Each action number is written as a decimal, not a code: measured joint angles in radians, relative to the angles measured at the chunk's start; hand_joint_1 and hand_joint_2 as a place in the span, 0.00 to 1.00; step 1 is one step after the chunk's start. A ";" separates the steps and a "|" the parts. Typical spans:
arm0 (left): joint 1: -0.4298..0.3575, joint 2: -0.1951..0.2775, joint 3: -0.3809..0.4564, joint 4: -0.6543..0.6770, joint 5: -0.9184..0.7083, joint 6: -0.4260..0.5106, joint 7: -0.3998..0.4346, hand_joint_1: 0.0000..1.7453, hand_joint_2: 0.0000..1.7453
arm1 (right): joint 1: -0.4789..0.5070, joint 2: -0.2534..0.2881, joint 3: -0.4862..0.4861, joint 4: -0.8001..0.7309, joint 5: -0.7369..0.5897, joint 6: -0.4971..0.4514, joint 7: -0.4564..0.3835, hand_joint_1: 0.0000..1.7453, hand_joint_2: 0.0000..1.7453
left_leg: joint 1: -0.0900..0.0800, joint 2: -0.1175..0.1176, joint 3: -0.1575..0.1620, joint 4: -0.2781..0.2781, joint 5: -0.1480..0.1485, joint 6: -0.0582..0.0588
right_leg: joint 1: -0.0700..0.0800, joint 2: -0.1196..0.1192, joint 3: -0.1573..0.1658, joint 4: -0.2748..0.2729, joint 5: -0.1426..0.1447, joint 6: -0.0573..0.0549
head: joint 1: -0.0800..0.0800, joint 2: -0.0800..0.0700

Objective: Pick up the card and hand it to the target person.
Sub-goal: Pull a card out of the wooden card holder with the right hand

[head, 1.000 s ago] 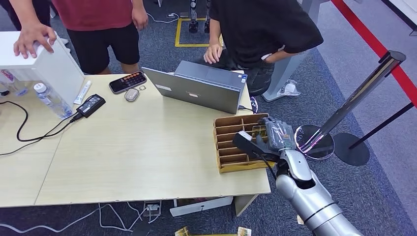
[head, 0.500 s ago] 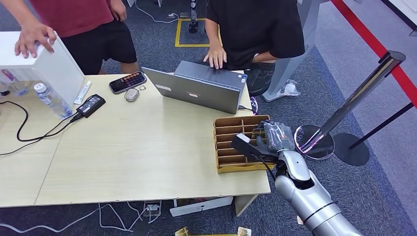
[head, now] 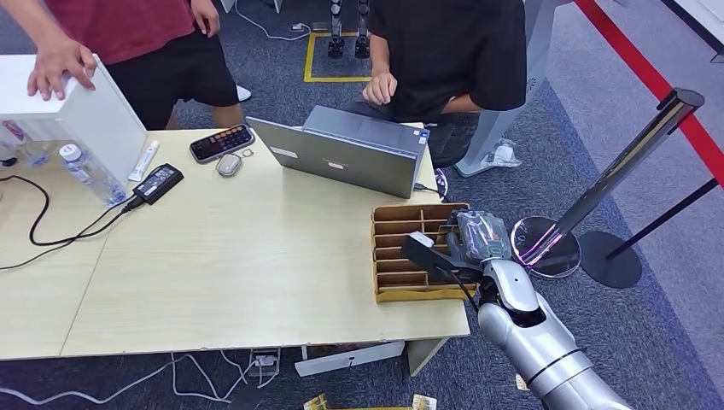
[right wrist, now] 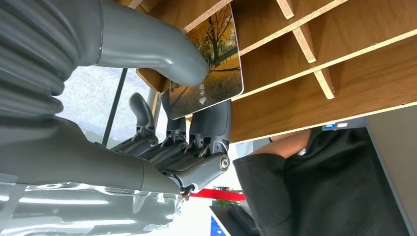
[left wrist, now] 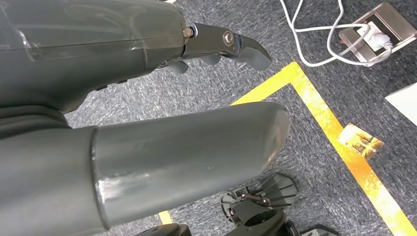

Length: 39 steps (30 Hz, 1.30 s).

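A card printed with an autumn tree stands in a slot of the wooden divider box at the table's right front corner. My right hand reaches into that box. In the right wrist view the thumb presses on the card's face and the fingers curl behind it, so the card is pinched. In the head view the card is a small yellowish patch beside the hand. My left hand hangs over the carpet and holds nothing. A person in black stands behind the laptop, a person in red at the far left.
A grey laptop sits just behind the divider box. A chrome stanchion with a round base stands right of the table. At the left are a white box, a bottle, a power adapter and a phone.
My right hand has stayed at the box with only a slight shift. The person in black put a hand on the laptop's keyboard half, then lifted it off.
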<state>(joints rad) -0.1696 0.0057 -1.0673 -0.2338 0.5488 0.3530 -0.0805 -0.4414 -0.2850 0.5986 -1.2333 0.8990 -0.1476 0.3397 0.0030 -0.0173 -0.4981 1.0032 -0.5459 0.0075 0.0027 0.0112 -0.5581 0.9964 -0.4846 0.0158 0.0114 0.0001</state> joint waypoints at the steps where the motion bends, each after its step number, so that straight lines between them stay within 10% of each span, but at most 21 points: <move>1: 0.000 0.000 0.000 0.000 0.000 0.000 0.000 0.00 0.00 | 0.000 0.000 0.000 0.000 0.000 -0.001 0.000 0.82 1.00 | 0.000 0.000 0.000 0.000 0.000 0.000 | 0.000 0.000 0.000 0.000 0.000 0.000 | 0.000 0.000; 39: 0.001 0.001 0.001 0.000 -0.004 0.000 -0.015 0.00 0.00 | -0.033 -0.002 -0.004 -0.183 0.002 -0.002 0.025 0.80 1.00 | 0.000 0.000 0.000 0.000 0.000 0.000 | 0.000 0.000 0.000 0.000 0.000 0.000 | 0.000 0.000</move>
<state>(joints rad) -0.1688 0.0065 -1.0666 -0.2336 0.5445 0.3532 -0.0959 -0.4739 -0.2873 0.5951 -1.4163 0.9014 -0.1495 0.3646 0.0029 -0.0170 -0.4980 1.0032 -0.5456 0.0079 0.0027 0.0115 -0.5582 0.9964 -0.4845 0.0158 0.0114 0.0000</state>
